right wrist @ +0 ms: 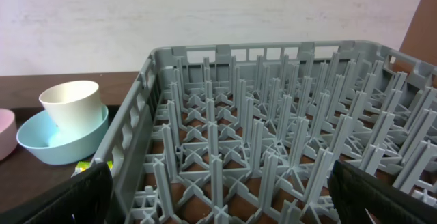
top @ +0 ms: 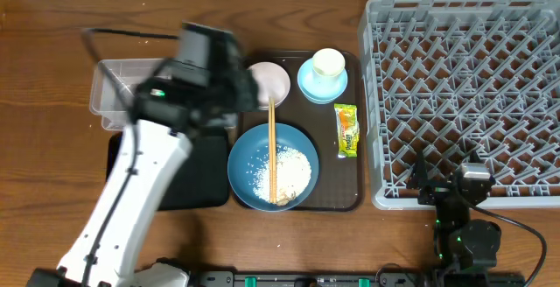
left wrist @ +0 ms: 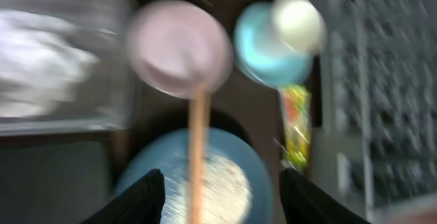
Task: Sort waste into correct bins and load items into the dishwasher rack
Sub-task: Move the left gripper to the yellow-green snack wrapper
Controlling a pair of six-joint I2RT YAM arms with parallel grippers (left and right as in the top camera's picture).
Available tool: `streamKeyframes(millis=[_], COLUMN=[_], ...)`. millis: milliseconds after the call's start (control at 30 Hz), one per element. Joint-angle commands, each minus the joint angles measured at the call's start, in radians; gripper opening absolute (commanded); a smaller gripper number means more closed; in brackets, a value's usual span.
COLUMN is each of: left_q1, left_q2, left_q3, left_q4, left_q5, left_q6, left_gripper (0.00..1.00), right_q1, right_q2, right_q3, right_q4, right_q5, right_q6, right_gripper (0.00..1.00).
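While left tool (left wrist: 222, 197) and right tool (right wrist: 232, 197) gape empty, chopsticks (top: 271, 147) await pickup.
Left points toward them, likely next; right parks by dishwasher rack (top: 464, 86).

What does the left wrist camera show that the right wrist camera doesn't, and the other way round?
Only the left wrist view: the dark-blue dish with rice, the chopsticks lying across it, and the clear tub, all blurred. Only the right wrist view: the pale wall in the background. Both: the white cup sitting in the light-blue bowl, and the dishwasher rack.
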State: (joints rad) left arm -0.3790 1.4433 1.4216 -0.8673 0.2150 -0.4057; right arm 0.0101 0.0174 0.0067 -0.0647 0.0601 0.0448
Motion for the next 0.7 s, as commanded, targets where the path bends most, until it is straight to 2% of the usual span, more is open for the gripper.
streamKeyframes(millis=[0, 133, 267, 333, 400, 433, 667], left_q1=[-0.134, -0.257, -0.35, -0.374, -0.391, -0.393, -0.397], left_q2=[0.042, 0.107, 0.206, 0.251, 0.302, 0.322, 0.434], left_q3=[0.008, 0.007, 0.007, 0.007, 0.007, 0.007, 0.007], left_q4=[-0.001, 0.014, 0.088, 0.128, 0.176, 0.195, 0.308], left_q5=[-0.02, -0.11, -0.119, -0.119, -0.119, -0.119, -0.118], left_q6=[-0.061, -0.124, -0.139, -0.14, -0.147, -0.15, -0.15], left_gripper=[0.57, 0.57, 0.57, 0.56, 0.42, 0.4, 0.4], right_q1=[0.0, 0.0, 0.0, 0.0, 0.0, 0.0, 0.0], right_q2=[-0.003, -0.003, -0.003, -0.003, -0.003, -0.001, 0.0], right_q3=[-0.001, -0.001, -0.001, -0.001, -0.001, -0.001, -0.001], right_q4=[-0.004, -0.004, -0.004, -0.004, -0.004, -0.004, -0.004], right_q5=[0.003, 0.003, 0.003, 0.003, 0.003, 0.003, 0.003], right_q6=[0.01, 0.01, 0.01, 0.01, 0.01, 0.01, 0.01], right_gripper=[0.99, 0.99, 0.99, 0.99, 0.99, 0.99, 0.99])
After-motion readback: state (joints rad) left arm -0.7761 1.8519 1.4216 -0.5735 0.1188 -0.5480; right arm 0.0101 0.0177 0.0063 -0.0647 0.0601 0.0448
